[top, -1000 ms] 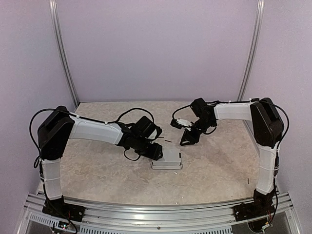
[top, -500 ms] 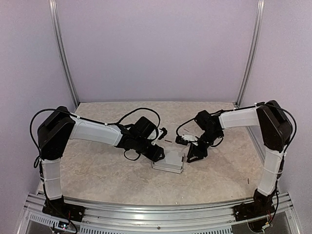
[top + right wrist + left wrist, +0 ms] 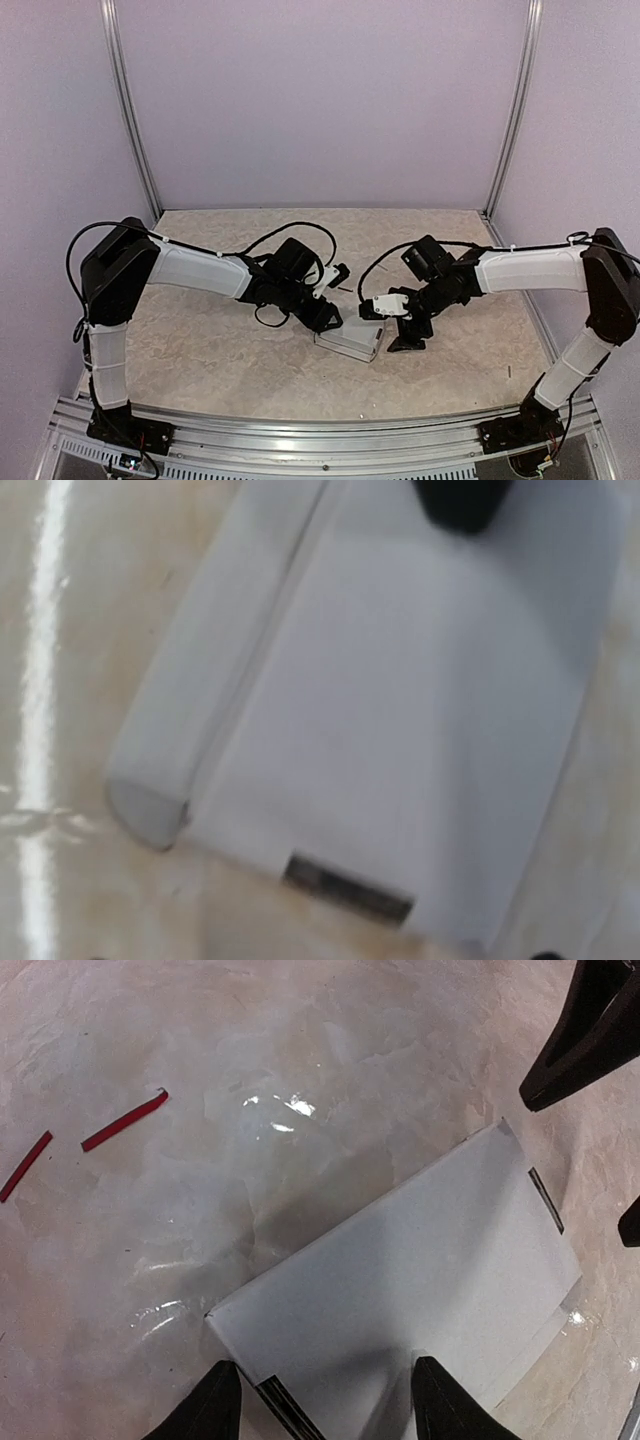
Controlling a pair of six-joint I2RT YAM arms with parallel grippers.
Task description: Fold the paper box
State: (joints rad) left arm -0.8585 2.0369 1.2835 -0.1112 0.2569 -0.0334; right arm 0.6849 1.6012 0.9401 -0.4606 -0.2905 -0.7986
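The paper box [image 3: 352, 343] lies flat on the table as a slim pale grey rectangle, turned a little askew. In the left wrist view the paper box [image 3: 420, 1260] fills the lower right, with a dark slot at its far end. My left gripper [image 3: 326, 319] is part shut over the box's left end. One finger sits just outside the box's edge and the other over its top face. My right gripper [image 3: 406, 331] is at the box's right end. The right gripper [image 3: 575, 1165] has its two black fingers spread wide, open and holding nothing. The paper box [image 3: 400, 710] is blurred and close in the right wrist view.
Two thin red scraps [image 3: 125, 1120] lie on the marbled table [image 3: 200, 350] behind the box. A tiny dark scrap [image 3: 508, 372] sits near the right arm. Purple walls and metal rails enclose the table on three sides.
My right arm has swung forward from the back of the table to the box's right end, and its jaws have opened. The box has turned slightly and shifted nearer, along with my left gripper.
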